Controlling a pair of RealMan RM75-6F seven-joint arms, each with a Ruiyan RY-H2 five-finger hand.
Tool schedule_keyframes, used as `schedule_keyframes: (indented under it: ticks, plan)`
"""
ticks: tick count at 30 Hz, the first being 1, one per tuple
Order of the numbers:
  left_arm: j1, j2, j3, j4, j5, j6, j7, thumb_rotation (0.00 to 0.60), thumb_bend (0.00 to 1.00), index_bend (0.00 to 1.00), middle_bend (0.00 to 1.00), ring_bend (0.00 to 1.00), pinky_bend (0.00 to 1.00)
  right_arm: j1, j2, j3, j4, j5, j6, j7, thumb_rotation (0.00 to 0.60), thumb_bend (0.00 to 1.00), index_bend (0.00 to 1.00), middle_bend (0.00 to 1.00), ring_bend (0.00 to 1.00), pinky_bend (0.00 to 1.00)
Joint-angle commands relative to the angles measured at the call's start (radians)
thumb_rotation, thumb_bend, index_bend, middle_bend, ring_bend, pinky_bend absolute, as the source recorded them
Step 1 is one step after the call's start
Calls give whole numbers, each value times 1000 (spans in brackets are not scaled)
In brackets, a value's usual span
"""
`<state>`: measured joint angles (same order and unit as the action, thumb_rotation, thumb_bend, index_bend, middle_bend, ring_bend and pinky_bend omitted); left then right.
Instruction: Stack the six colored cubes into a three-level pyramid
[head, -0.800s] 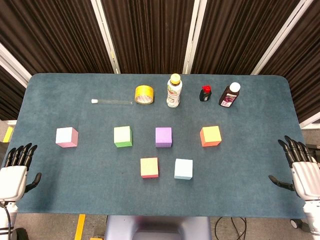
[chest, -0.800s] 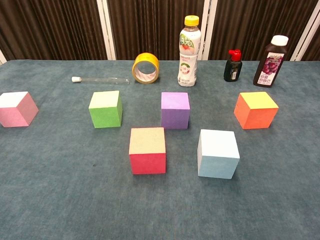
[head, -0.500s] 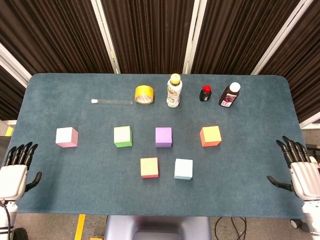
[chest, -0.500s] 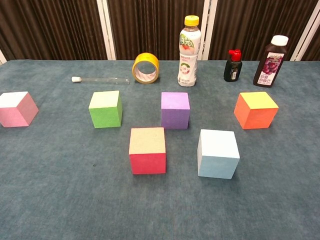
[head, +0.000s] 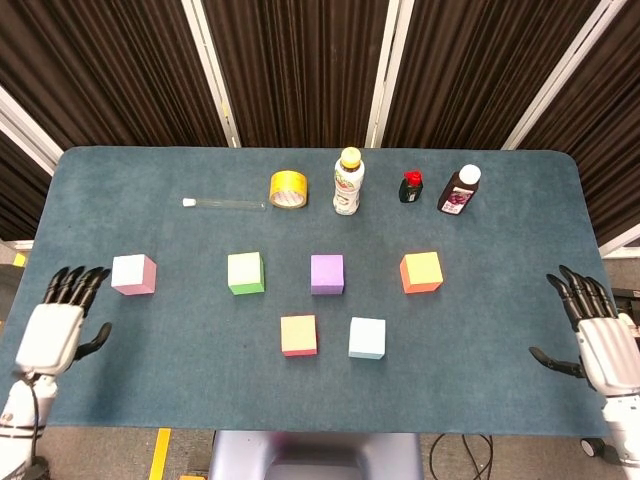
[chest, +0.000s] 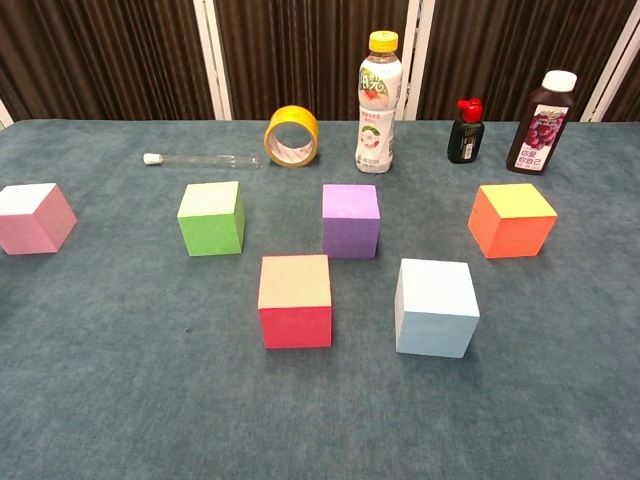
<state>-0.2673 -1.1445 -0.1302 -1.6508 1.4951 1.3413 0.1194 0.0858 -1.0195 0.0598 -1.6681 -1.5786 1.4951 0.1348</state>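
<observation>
Blue-grey tabletop (head: 150, 200) carries your six cubes, unstacked and apart. Only the head view shows your left hand (head: 55, 325) and right hand (head: 600, 335), both empty, fingers spread; the chest view crops the pink cube (chest: 33, 217).

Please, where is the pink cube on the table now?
In the head view the pink cube sits far left in the back row of cubes, left of the green cube, just beyond the open left hand.

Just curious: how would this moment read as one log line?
stage: start | cubes: six, unstacked | left hand: open, near pink cube | right hand: open
</observation>
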Motion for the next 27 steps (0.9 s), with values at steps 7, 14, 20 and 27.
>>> schedule_keyframes:
  ticks: [7,14,20,27]
  plan:
    - [-299,-74,-106,97,-127,-391,-104,600,354,108,150,112,86,-2,-4,-2,5,1,6,4,600,235,0,0,0,66]
    - [-439,-179,-115,212,-259,-587,-62,600,351,51,123,102,86,2,-7,5,10,25,-4,4,600,235,0,0,0,66]
    - [-496,-237,-111,255,-341,-663,-64,600,349,4,71,68,87,16,-19,12,26,42,-28,5,600,235,0,0,0,66]
    - [-545,-294,-104,307,-414,-708,-59,600,345,0,41,48,87,35,-28,13,41,51,-61,20,600,235,0,0,0,66]
